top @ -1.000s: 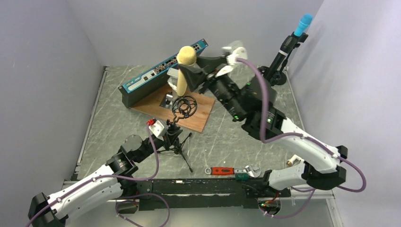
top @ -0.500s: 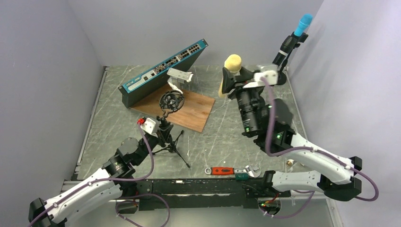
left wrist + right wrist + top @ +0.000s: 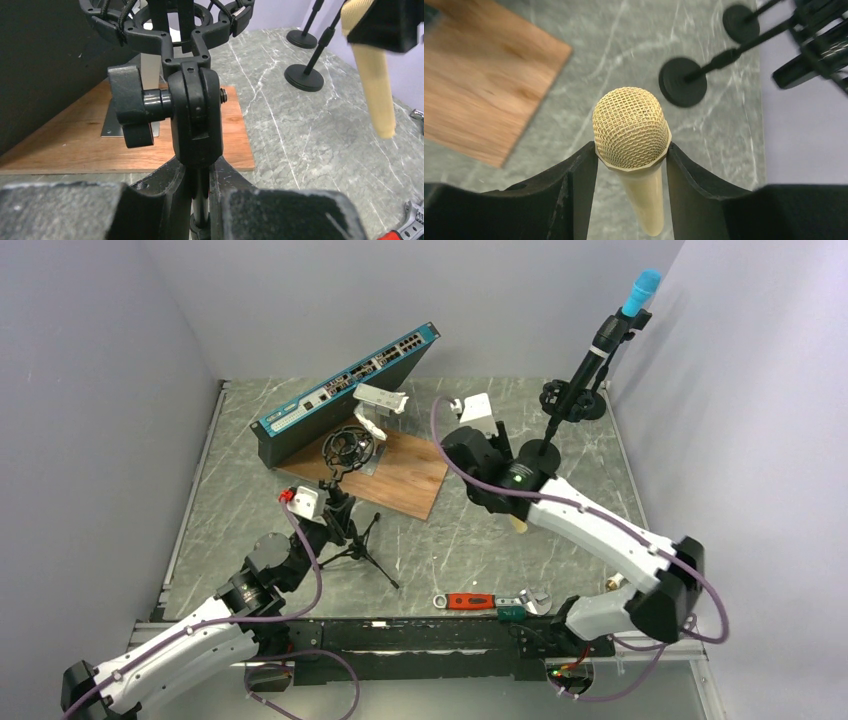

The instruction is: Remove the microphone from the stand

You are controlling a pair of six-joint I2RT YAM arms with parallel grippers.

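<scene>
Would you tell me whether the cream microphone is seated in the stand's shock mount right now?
No, the microphone is clamped in the right gripper, hanging well clear of the stand and its shock mount.

Bare tabletop (image 3: 470,545) between tripod stand (image 3: 348,448) and wrench (image 3: 470,601); two upright pole stands (image 3: 608,337) at the far-right corner.

The microphone (image 3: 631,125) is cream-coloured, with a rounded mesh head and a smooth handle that narrows toward its end. It is out of the stand (image 3: 195,120), clamped between the fingers of my right gripper (image 3: 630,152) just under the head, head toward my wrist and handle pointing down at the bench (image 3: 634,45). The stand is a black tripod topped by a ring-shaped shock mount (image 3: 165,20). It is upright, its stem pinched in my left gripper (image 3: 200,205), the microphone off to that gripper's right.
</scene>
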